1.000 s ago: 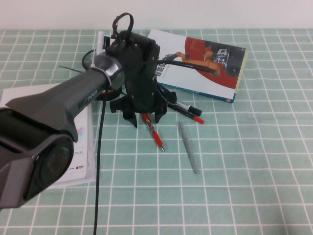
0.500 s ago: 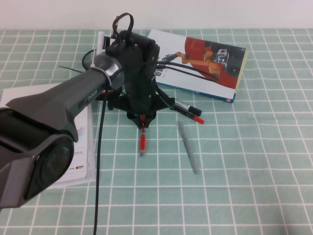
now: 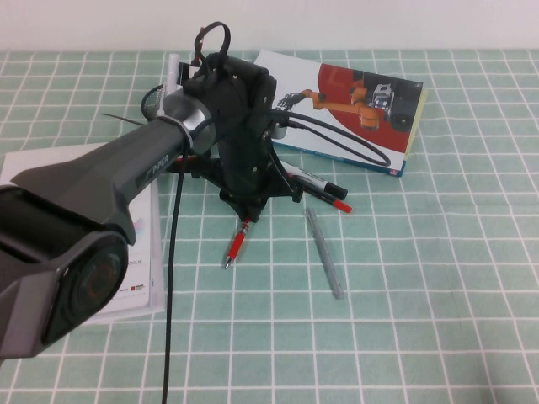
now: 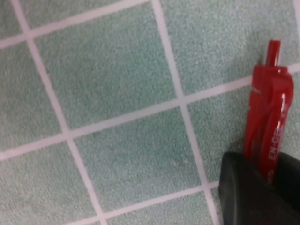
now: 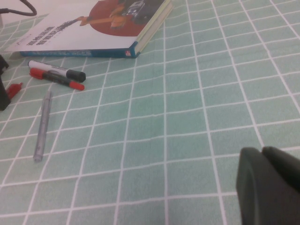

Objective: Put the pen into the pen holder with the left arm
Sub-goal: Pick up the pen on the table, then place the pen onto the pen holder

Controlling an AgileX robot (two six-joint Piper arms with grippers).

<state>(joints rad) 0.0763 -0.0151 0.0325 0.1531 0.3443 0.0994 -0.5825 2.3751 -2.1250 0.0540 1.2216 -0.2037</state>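
High view first: your left claw sits low over the middle of the green checked tabletop, its jaws pinched on the middle of the pen. The pen hangs tilted from the claw, its silver tip toward your side and to the left, at or just above the cloth. Just to the right lie the red-and-black marker and the grey stick pen, apart from the pen. A book lies behind them, and white booklets rest under the left arm. You cannot make out the pen holder behind the arm.

Left wrist view: the pen's red clip end sticks out from a dark claw finger, over the checked cloth.

Right wrist view: the right claw shows only as a dark edge near the tabletop, well away from the marker; its jaws are shut.
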